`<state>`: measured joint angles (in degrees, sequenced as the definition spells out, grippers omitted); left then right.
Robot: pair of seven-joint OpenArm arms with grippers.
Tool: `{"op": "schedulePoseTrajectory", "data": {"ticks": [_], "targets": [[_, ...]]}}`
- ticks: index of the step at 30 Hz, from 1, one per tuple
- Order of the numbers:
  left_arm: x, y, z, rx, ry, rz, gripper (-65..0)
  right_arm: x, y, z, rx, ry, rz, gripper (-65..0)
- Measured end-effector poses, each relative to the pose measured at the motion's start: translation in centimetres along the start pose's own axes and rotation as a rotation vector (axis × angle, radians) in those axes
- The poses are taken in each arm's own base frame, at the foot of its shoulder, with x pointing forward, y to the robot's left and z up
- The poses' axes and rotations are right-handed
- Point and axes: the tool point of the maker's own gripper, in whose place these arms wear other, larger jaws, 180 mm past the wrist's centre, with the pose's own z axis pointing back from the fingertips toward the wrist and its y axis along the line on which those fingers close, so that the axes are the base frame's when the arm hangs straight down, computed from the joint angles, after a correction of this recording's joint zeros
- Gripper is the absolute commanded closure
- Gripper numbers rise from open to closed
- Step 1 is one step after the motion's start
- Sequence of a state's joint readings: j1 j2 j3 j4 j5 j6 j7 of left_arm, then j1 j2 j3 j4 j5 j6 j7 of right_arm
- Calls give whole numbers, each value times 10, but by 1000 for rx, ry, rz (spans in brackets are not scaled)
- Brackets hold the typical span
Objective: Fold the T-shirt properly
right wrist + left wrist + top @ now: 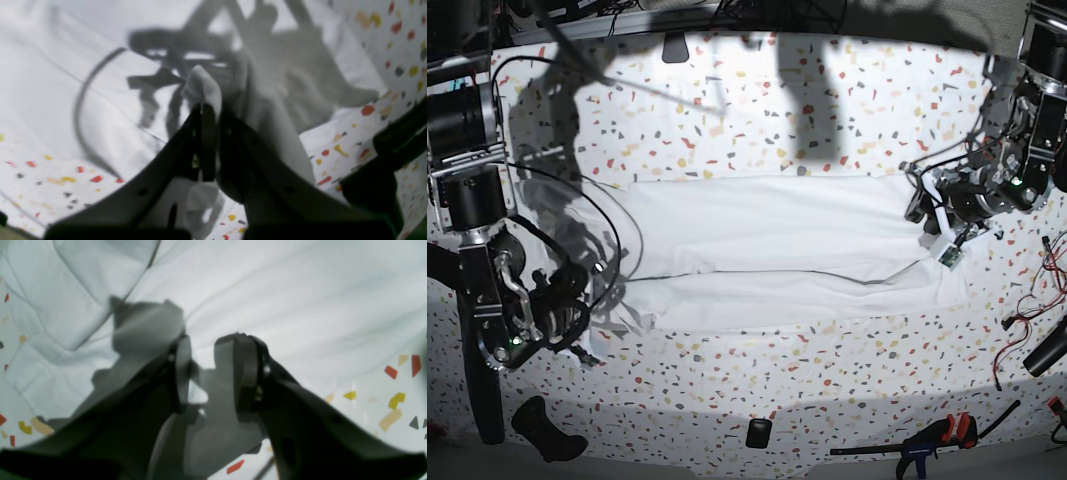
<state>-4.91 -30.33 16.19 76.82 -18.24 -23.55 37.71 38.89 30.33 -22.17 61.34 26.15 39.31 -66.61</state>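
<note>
A clamp (932, 441) lies on the speckled table (827, 110) — near its front edge.

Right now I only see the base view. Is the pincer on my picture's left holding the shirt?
Observer: Yes. The right pincer is shut on a fold of the T-shirt.
Operator: And the other one?
Observer: The left pincer is open above the cloth, with nothing between its jaws.
Operator: Is there shirt under it?
Observer: Yes, and the speckled table shows just beside it.
</note>
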Motion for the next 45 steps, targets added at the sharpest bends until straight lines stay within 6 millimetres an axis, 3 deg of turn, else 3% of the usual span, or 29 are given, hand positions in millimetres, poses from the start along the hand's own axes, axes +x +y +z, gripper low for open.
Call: {"op": "schedulePoseTrajectory", "data": {"ticks": [4,12,19,23,29,32,38,41,45], "targets": [[0,1,0,3,1,0,-206,-4,2,16,45,-10,1,0],[-1,2,0,8,3,4,-206,-39,-4,56,181,-5,-56,0],[-1,3,0,9,4,4,-206,-48,1,78,309,-93,-124,0],[-1,5,0,24,4,17,-206,-66,9,70,335,-54,-140,0],[-2,7,1,33,7,23,-206,-110,42,39,396,72,-154,0],[-4,7,1,35,19,26,-206,-135,38,24,320,145,-138,0],[-8,10,1,45,69,57,-206,-139,31,16,261,135,-130,0],[-9,11,1,51,70,64,-206,-131,40,19,315,98,-150,-76],[-9,9,2,46,74,96,-206,-129,55,18,377,112,-151,-90]]}}
